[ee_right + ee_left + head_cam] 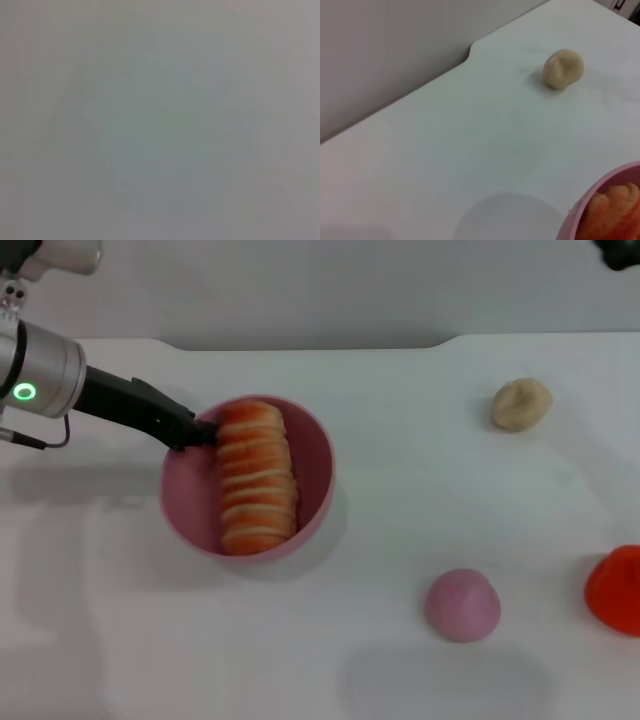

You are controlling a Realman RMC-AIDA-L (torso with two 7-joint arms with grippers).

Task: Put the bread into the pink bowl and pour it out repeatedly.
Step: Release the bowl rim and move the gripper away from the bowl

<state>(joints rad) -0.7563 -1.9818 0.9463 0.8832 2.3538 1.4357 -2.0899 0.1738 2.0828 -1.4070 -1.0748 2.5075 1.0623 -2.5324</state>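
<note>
Head view shows the pink bowl held above the white worktop toward its left side, well clear of the far edge, with the bread lying lengthwise inside it: orange crust ridges with pale cream grooves, spanning the bowl from far rim to near rim. The left gripper reaches in from the left and sits at the bowl's far-left rim, its dark fingers closed on the rim right beside the loaf's far end. Open worktop stretches to the right of the bowl; a beige knotted lump lies near the far right, a small pink dome sits toward the near right, and an orange-red object is cut off by the right edge. The right arm shows only as a dark sliver in the far right corner, its gripper out of sight. Left wrist view takes in the worktop's far edge, which has a rounded notch, with the wall behind it, the beige lump resting alone with bare surface around it, and just a slice of the bowl's rim with the loaf's ridged orange end inside; the gripper's own fingers do not appear. Right wrist view is a uniform grey blur in which nothing can be made out.
</note>
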